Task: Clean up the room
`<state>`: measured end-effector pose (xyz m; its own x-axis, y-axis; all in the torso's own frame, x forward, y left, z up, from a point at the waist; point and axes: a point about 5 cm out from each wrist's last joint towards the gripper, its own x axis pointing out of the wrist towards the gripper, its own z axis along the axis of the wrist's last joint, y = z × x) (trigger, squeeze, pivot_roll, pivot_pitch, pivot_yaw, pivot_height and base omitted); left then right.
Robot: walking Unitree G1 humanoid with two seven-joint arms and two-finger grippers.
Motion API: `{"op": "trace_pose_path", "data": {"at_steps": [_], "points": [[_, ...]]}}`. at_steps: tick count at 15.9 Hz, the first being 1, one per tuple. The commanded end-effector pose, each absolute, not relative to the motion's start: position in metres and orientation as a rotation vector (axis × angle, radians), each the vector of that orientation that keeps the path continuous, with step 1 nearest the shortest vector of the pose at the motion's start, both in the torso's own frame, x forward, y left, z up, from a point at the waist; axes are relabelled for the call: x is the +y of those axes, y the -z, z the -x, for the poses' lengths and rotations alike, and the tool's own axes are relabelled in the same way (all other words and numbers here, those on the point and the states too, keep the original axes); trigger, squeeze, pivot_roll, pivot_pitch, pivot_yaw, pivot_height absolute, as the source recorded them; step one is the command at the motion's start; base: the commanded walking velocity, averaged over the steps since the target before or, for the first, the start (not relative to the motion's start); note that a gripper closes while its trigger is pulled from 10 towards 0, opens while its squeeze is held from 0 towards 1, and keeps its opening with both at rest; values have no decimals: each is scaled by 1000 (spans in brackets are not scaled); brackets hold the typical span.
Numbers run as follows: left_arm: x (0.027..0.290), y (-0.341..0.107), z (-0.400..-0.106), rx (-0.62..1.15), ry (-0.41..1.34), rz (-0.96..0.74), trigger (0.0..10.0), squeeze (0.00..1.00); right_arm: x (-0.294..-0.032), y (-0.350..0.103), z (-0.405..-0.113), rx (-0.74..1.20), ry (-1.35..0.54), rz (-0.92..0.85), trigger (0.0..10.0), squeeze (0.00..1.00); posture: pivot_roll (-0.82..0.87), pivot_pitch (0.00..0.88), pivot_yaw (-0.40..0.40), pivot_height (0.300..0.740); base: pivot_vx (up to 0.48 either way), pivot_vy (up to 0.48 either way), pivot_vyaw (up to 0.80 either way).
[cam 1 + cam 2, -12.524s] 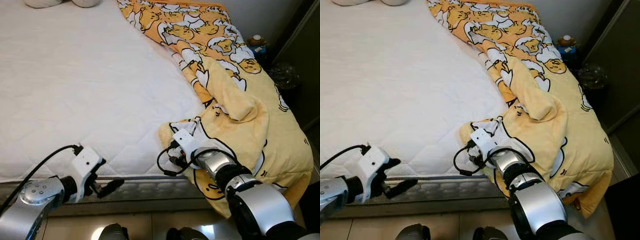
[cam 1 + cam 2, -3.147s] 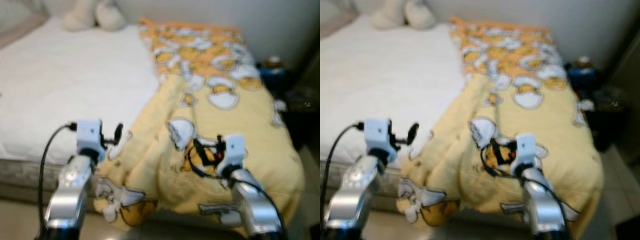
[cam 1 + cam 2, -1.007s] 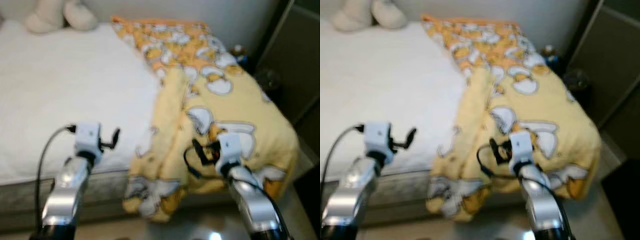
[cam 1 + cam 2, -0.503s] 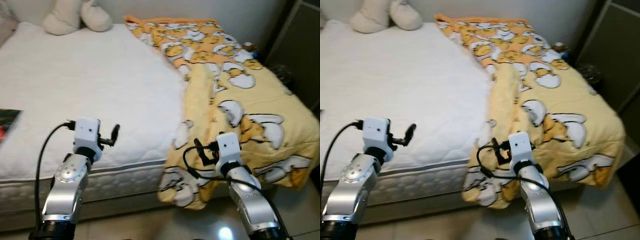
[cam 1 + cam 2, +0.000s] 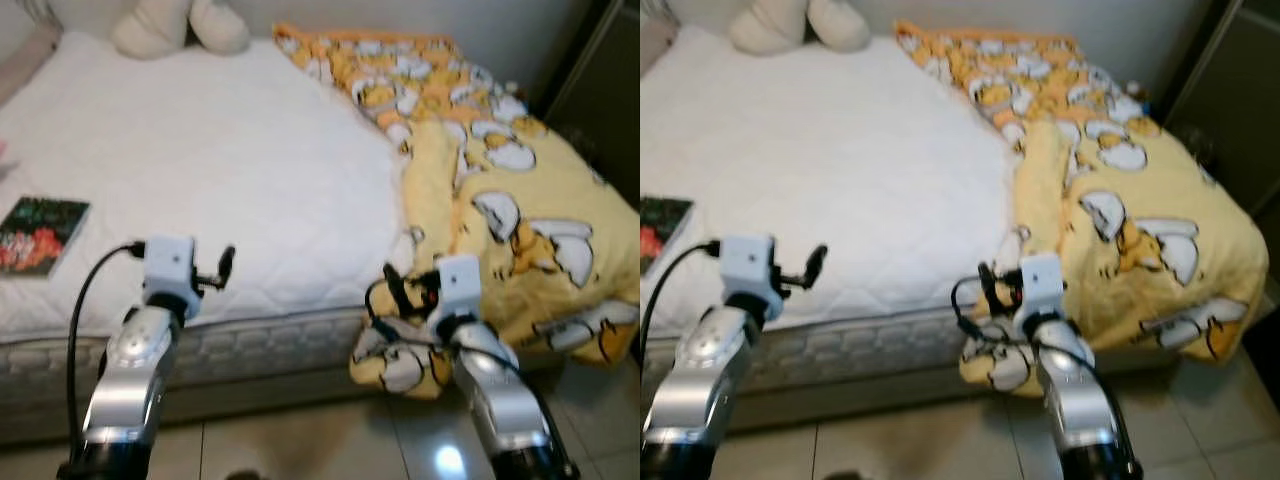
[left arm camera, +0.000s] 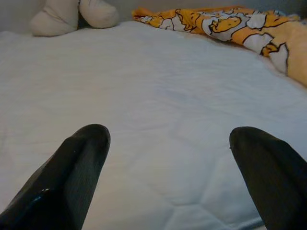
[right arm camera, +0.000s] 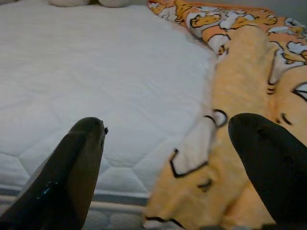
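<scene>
Bed [image 5: 230, 190] with white mattress ahead of both end effectors; left end effector [image 5: 226, 263] raised over near mattress edge, fingers spread apart, holding nothing; right end effector [image 5: 392, 294] at bed's near corner, fingers spread apart, just beside yellow cartoon blanket [image 5: 520, 230] draped over bed's right side; book [image 5: 40, 233] lying on mattress beyond left end effector, out to its left; plush toy [image 5: 170, 25] at far end.

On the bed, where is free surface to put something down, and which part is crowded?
The white mattress is bare in its wide middle, between the book near its left edge, the plush toy at the head and the yellow blanket. The blanket crowds the right side and hangs over the foot corner.
</scene>
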<state>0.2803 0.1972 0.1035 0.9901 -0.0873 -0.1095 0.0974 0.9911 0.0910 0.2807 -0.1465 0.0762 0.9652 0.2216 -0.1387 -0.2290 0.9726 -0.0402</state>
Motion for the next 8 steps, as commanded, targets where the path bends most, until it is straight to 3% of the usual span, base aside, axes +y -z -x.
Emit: {"op": "trace_pose_path", "data": {"at_steps": [1,3,7,8], "points": [[189,-108,-280,81,120,-94,10000,0,-158,-75,-280,146,-204,60,10000,0,-8,0,-5,740,0,0,0],[193,-109,-279,76,112,-123,10000,0,-156,-77,-283,133,-229,51,10000,0,-5,0,-10,740,0,0,0],[194,-112,-278,67,102,-86,10000,0,-148,-77,-290,150,-299,57,10000,0,6,0,-17,740,307,0,-677],[194,-111,-275,71,100,-90,10000,0,-146,-78,-293,146,-308,77,10000,0,12,0,-19,740,360,0,0]]}}
